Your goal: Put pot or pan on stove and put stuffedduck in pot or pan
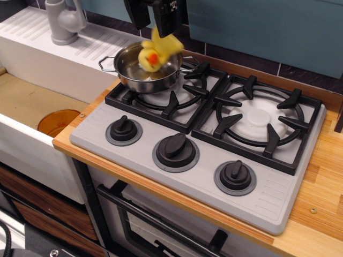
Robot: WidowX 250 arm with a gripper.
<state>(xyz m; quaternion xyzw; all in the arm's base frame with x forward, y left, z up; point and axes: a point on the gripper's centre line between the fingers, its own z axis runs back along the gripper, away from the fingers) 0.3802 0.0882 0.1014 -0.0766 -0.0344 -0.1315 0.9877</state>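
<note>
The shiny steel pot [130, 80] stands on the back left part of the left grate of the grey stove [278, 195]. The yellow stuffed duck [155, 52], orange beak towards me, is blurred and falling into the pot, its body still above the rim. My gripper [152, 19] hangs straight above the pot at the top edge of the frame. Its two black fingers stand apart, and the duck is just below the right finger [166, 21]. The gripper looks open and empty.
A white sink basin with an orange plate [58, 122] in it lies to the left, with a grey faucet [63, 21] and a white ribbed drainboard [48, 37] behind. The right grate [260, 120] is bare. A wooden counter [324, 176] borders the stove.
</note>
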